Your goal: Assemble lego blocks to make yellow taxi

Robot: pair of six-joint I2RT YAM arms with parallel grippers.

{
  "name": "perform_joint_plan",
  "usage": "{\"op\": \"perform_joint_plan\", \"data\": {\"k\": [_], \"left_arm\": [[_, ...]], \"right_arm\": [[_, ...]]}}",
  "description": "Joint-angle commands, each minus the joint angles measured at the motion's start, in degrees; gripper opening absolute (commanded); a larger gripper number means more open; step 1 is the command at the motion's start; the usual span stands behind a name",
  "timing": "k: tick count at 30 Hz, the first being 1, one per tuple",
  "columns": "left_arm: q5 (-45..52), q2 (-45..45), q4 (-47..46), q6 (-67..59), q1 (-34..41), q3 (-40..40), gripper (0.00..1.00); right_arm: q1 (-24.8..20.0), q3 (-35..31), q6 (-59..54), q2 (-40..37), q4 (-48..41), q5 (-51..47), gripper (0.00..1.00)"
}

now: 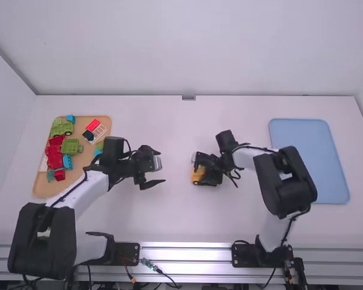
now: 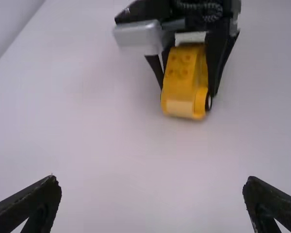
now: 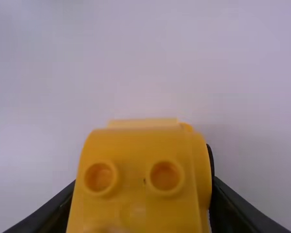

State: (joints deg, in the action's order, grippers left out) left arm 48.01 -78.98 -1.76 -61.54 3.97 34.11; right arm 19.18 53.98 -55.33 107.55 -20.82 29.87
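One car (image 2: pixel 183 82) fills the right tool (image 2: pixel 188 91), inside the desk's (image 1: pixel 230 220) near edge; left tool (image 2: pixel 152 178) gapes wide; weak pinching risks a drop.

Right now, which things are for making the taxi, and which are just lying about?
For the taxi:
yellow car, in the right gripper
left gripper, open

Lying about, I think:
red blocks and green blocks, on the tan tray
blue tray
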Motion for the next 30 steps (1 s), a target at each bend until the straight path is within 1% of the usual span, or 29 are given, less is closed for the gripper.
{"op": "perform_joint_plan", "data": {"k": [1, 2, 3, 4, 6, 8, 10, 12, 13, 14, 15, 16, 18, 19, 20, 22, 23, 24, 25, 26, 27, 28, 29, 30], "left_arm": [[2.08, -1.97, 0.60, -0.47, -0.23, -0.70, 0.99], [2.08, -2.25, 0.76, -0.49, -0.25, -0.70, 0.99], [2.24, -3.02, 1.70, -0.42, -0.23, -0.70, 0.99], [2.63, -3.43, 2.13, -0.42, -0.12, -0.70, 0.99], [3.70, -4.46, 3.80, -0.45, 0.06, -0.70, 0.99], [4.73, -4.98, 4.95, -0.45, -0.25, -0.70, 0.99], [5.30, -5.46, 6.16, -0.45, -0.33, -0.70, 0.99], [5.27, -5.60, 6.92, -0.40, -0.27, -0.70, 0.99], [5.21, -5.57, 7.49, -0.14, 0.01, -0.70, 0.99], [4.82, -5.57, 8.01, 0.69, 0.04, -0.70, 0.99], [4.29, -5.57, 9.76, 3.53, 0.04, -0.70, 0.99], [4.20, -5.57, 10.27, 4.36, 0.01, -0.70, 0.99], [3.94, -5.57, 12.06, 6.94, 0.04, -0.70, 0.99], [4.03, -5.57, 12.87, 7.93, 0.01, -0.70, 0.99], [3.98, -5.57, 13.22, 8.34, 0.04, -0.70, 0.99], [4.03, -5.57, 13.96, 8.60, 0.04, -0.70, 0.99], [3.98, -5.57, 14.20, 8.60, 0.04, -0.70, 0.99], [3.98, -5.57, 14.35, 8.58, 0.04, -0.70, 0.99], [3.98, -5.57, 14.35, 8.58, 0.04, -0.70, 0.99], [3.98, -5.57, 14.33, 8.60, 0.04, -0.70, 0.99], [3.98, -5.57, 14.33, 8.60, 0.04, -0.70, 0.99], [3.98, -5.57, 14.29, 8.58, 0.04, -0.70, 0.99], [4.01, -5.57, 14.29, 8.58, 0.04, -0.70, 0.99], [4.05, -5.57, 14.35, 8.60, 0.04, -0.70, 0.99]], "right_arm": [[-0.87, 3.80, 5.51, -4.39, -2.80, -17.05, 0.38], [-1.09, 4.24, 6.86, -4.87, -3.34, -19.19, 0.38], [-1.86, 5.38, 11.19, -6.16, -4.31, -25.24, 0.37], [-2.25, 5.86, 12.63, -6.70, -4.66, -27.54, 0.37], [-3.67, 7.10, 15.63, -8.13, -5.92, -32.41, 0.34], [-5.31, 7.85, 17.03, -9.33, -7.17, -34.93, 0.32], [-8.66, 8.37, 20.48, -10.92, -7.65, -38.10, 0.27], [-11.21, 8.37, 22.93, -11.91, -6.95, -39.34, 0.18], [-13.77, 8.24, 24.65, -12.74, -6.12, -39.12, 0.17], [-15.28, 8.26, 25.59, -13.11, -5.90, -38.77, 0.17], [-18.93, 8.26, 27.65, -13.90, -4.94, -37.46, 0.16], [-20.20, 8.26, 28.33, -14.05, -4.50, -36.85, 0.15], [-24.79, 8.24, 29.20, -14.42, -2.75, -33.09, 0.11], [-27.96, 8.11, 29.44, -14.42, -1.16, -29.77, 0.08], [-29.24, 7.98, 29.40, -14.40, -0.42, -28.28, 0.08], [-34.51, 6.19, 29.40, -14.38, 4.39, -21.79, 0.07], [-36.35, 5.03, 29.46, -14.38, 7.21, -19.74, 0.08], [-38.75, 3.17, 29.68, -14.24, 11.58, -16.63, 0.09], [-39.76, 2.25, 29.66, -14.18, 13.68, -15.26, 0.09], [-41.90, -0.07, 29.97, -13.90, 18.62, -12.20, 0.13], [-42.93, -1.33, 30.53, -13.59, 21.29, -10.60, 0.17], [-45.44, -4.28, 32.61, -12.54, 27.82, -7.87, 0.24], [-45.66, -4.55, 32.89, -12.39, 28.48, -7.67, 0.25], [-47.06, -5.97, 34.03, -11.51, 31.54, -6.64, 0.28]]}}
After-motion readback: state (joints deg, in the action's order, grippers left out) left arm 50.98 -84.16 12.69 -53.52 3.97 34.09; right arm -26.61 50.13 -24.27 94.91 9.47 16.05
